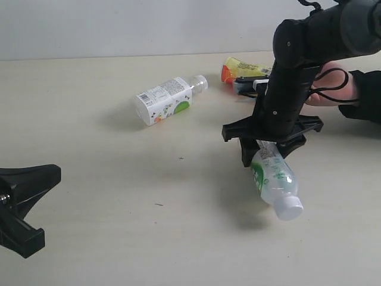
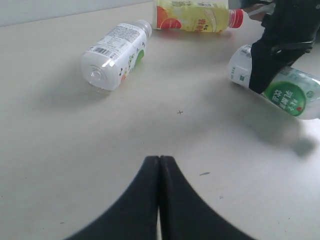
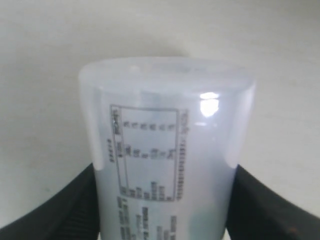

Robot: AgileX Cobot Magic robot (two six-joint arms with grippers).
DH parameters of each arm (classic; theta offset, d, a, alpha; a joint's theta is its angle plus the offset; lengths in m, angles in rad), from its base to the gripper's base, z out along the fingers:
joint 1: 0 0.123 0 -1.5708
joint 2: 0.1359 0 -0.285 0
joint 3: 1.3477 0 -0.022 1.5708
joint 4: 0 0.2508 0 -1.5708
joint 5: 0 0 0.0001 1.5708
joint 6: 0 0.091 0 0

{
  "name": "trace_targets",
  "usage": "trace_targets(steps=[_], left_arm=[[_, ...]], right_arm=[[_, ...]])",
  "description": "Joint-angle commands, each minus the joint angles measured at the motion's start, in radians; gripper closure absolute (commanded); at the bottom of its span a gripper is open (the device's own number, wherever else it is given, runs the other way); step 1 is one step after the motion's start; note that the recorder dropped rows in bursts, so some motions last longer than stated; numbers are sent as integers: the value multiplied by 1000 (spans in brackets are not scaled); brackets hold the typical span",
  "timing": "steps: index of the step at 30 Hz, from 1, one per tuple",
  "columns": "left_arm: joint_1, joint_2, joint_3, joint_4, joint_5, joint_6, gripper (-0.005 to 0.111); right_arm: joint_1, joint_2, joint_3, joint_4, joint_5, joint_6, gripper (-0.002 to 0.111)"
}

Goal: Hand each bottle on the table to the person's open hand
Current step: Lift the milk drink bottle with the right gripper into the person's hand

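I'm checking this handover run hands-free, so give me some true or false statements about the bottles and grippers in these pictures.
The yellow bottle lies near a person's hand. True.
The left gripper is shut and empty. True.
The right gripper holds the yellow bottle. False: its fingers clasp the green-white bottle.
The white-labelled bottle stands upright. False: it lies on its side.
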Motion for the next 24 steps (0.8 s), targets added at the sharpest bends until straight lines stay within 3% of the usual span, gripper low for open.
trace_targets(steps=[1, 6, 12, 18, 24], left_arm=[[2, -7, 2, 2, -9, 3, 107], [2, -7, 2, 2, -9, 3, 107], [2, -7, 2, 2, -9, 3, 107], [2, -7, 2, 2, -9, 3, 107], [2, -7, 2, 2, -9, 3, 107]], right_arm=[[2, -79, -7, 4, 49, -47, 108], [-3, -205, -7, 2, 71, -84, 108], [-85, -296, -120, -4, 161, -102, 108], [-200, -264, -310, -4, 216, -102, 108], [-245, -164, -432, -104, 258, -102, 108]])
